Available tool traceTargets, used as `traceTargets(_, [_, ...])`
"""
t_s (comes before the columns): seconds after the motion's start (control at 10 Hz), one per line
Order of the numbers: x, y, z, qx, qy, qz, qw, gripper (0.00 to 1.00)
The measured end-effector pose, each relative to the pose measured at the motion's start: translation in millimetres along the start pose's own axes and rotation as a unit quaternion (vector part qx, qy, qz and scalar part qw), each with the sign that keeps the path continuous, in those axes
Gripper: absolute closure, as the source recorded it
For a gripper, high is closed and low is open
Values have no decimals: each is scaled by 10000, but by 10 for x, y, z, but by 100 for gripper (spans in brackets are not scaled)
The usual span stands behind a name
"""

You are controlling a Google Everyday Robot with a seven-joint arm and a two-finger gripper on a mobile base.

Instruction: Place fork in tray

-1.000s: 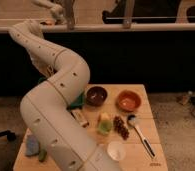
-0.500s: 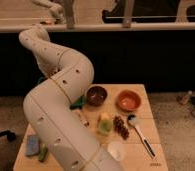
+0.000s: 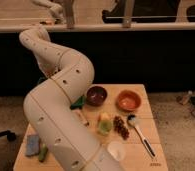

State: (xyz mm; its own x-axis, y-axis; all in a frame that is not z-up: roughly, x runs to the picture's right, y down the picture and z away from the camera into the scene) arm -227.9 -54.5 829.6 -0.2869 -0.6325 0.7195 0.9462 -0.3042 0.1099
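A large white jointed arm (image 3: pixel 56 107) is seen curving across the left half of the scene, from the lower foreground up toward the far left edge of a wooden desk (image 3: pixel 143 122). The gripper is hidden behind the arm's upper bend, and its jaws are pressed together. A corner of the green tray (image 3: pixel 78 103) is glimpsed beside the arm, the rest being covered. A dark brown bowl (image 3: pixel 96 95) and an orange bowl (image 3: pixel 128 100) are set side by side at the back. A white-handled utensil with a black head (image 3: pixel 140 132) is laid along the right side, near a white cup (image 3: pixel 115 149). The fork cannot be made out anywhere.
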Motion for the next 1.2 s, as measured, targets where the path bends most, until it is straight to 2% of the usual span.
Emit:
traceTargets(0.1, [-10, 7, 41, 29, -40, 23, 10000, 100])
traceTargets(0.6, [-117, 100, 514, 289, -410, 206, 9985, 100])
traceTargets(1.0, [-154, 108, 702, 397, -614, 204, 9971, 100])
traceTargets(1.2, [-153, 108, 699, 400, -612, 202, 9971, 93])
